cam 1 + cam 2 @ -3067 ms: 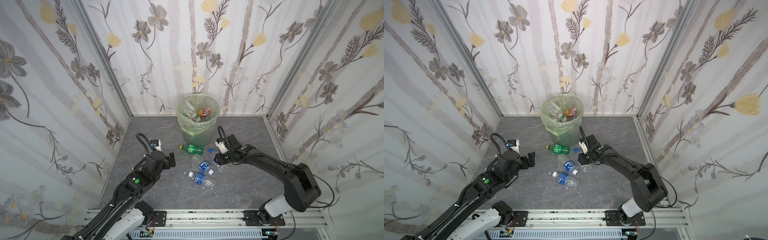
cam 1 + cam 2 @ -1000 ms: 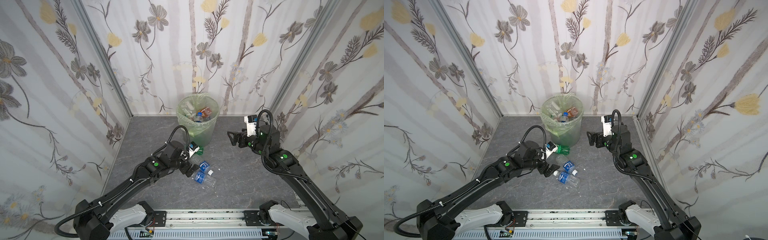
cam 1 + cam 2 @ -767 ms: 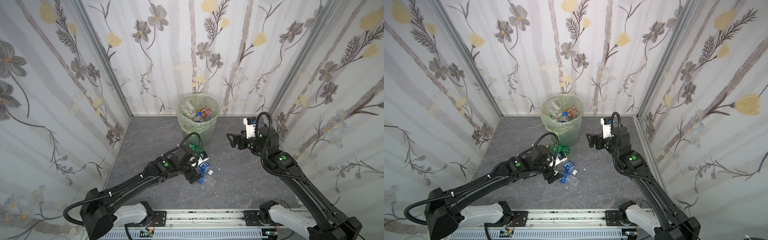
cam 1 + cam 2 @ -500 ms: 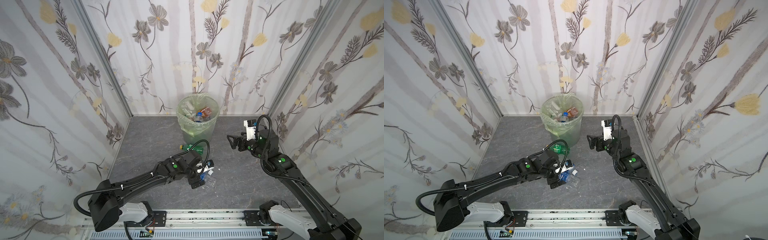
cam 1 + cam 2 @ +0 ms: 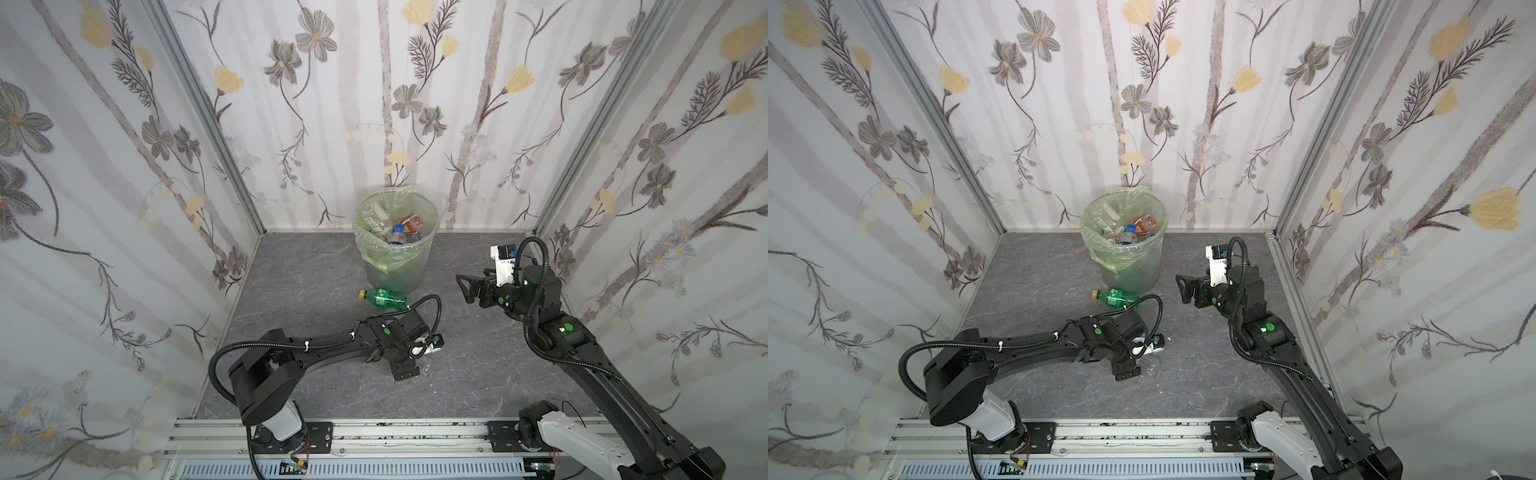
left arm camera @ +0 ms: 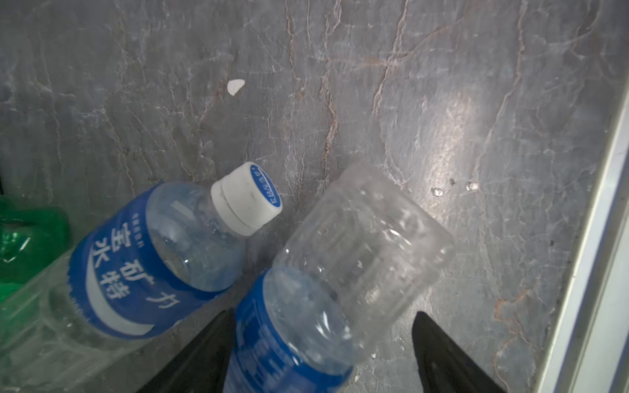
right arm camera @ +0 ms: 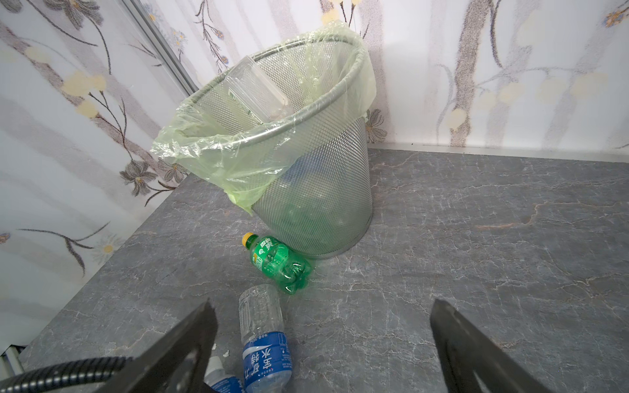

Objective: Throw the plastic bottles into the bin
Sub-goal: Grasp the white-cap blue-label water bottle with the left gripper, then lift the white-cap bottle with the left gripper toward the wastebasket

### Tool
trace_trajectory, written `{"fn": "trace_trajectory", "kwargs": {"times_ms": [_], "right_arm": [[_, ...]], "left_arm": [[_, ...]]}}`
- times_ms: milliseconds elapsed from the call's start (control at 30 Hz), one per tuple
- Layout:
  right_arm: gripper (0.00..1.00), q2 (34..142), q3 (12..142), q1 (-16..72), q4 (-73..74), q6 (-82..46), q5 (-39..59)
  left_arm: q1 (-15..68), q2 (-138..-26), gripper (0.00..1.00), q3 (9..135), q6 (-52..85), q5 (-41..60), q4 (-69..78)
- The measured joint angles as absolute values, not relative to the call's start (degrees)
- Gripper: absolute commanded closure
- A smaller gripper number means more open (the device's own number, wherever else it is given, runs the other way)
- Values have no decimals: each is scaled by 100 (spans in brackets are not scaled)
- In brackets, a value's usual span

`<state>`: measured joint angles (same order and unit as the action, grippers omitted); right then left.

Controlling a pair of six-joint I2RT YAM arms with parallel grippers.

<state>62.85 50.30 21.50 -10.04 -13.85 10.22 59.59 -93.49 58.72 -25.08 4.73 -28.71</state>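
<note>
Left wrist view: the left hand (image 6: 323, 314) is half open around a blue-label bottle (image 6: 360, 245) lying on the table (image 6: 442, 85), one finger (image 6: 439, 357) not touching yet. Squeeze its middle gently so it cannot pop out. Next to it, the white-cap bottle (image 6: 153, 258) says 宝矿力水特. The green bottle (image 7: 275, 262) lies just beside the bin (image 7: 316, 190); its label is too small to read. The right hand (image 7: 323, 303) is wide open, holding nothing.

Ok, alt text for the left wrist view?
Left gripper, jaws open, straddles a clear blue-labelled water bottle lying on the grey stone-patterned tabletop. A white-capped blue-labelled bottle lies beside it; a green bottle peeks in.
</note>
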Motion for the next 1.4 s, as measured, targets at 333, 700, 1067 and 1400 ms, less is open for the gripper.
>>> {"fn": "trace_trajectory", "kwargs": {"times_ms": [333,700,1067,1400], "right_arm": [[2,6217,4884,2018,-1009,-1380,1164],[2,6235,4884,1966,-1009,-1378,1188],[3,6460,4886,1927,-1007,-1380,1205],[3,6495,4939,1927,-1009,-1380,1214]], "left_arm": [[6007,-9636,41,5817,-2451,624,-2825],[6042,-9170,46,5592,-2029,598,-2773],[5791,-7767,46,5301,-989,248,-2438],[4890,-6224,47,5457,23,-296,-2397]]}}
